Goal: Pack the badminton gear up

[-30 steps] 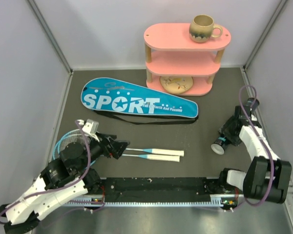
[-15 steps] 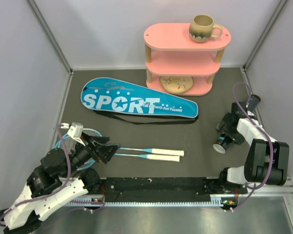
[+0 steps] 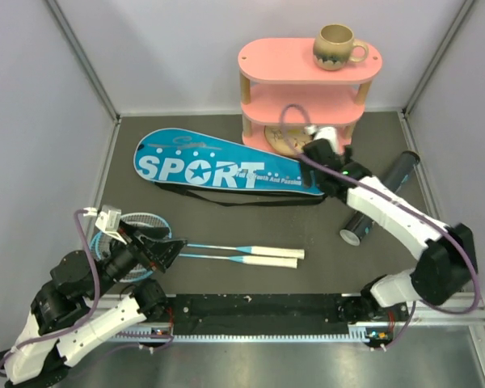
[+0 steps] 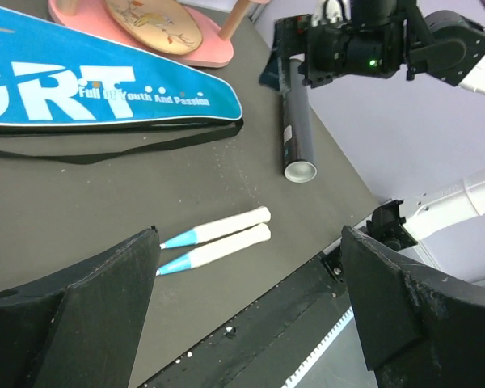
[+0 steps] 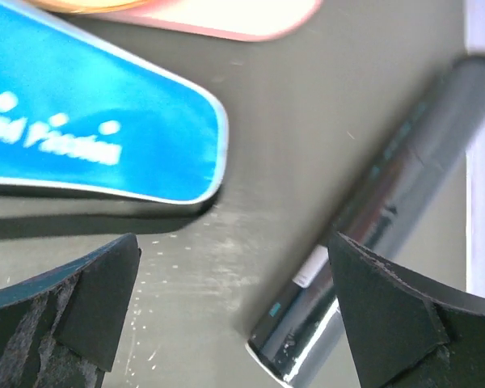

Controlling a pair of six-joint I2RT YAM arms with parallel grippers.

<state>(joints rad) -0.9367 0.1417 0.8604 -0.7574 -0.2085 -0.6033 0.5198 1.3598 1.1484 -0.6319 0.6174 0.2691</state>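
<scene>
The blue "SPORT" cover [image 3: 226,168] lies flat across the mat's back. Two light-blue rackets lie side by side, white handles [image 3: 263,257] at the middle front, heads [image 3: 142,219] partly hidden under my left arm. My left gripper [image 3: 171,252] is open and empty, above the shafts near the racket heads. The black tube [image 3: 380,198] lies free at the right, open end toward the front. My right gripper [image 3: 330,171] is open and empty, above the mat between the cover's narrow tip [image 5: 105,121] and the tube [image 5: 388,226]. No shuttlecocks show.
The pink three-tier shelf [image 3: 307,97] stands at the back with a beige mug [image 3: 338,45] on top and a round plate [image 3: 291,139] on its lowest tier. Grey walls close in the mat on the left, right and back. The black base rail [image 3: 259,311] runs along the front.
My right gripper has left the tube and swung left and back to the cover's narrow tip; the tube now lies free. My left gripper has drawn back left along the racket shafts.
</scene>
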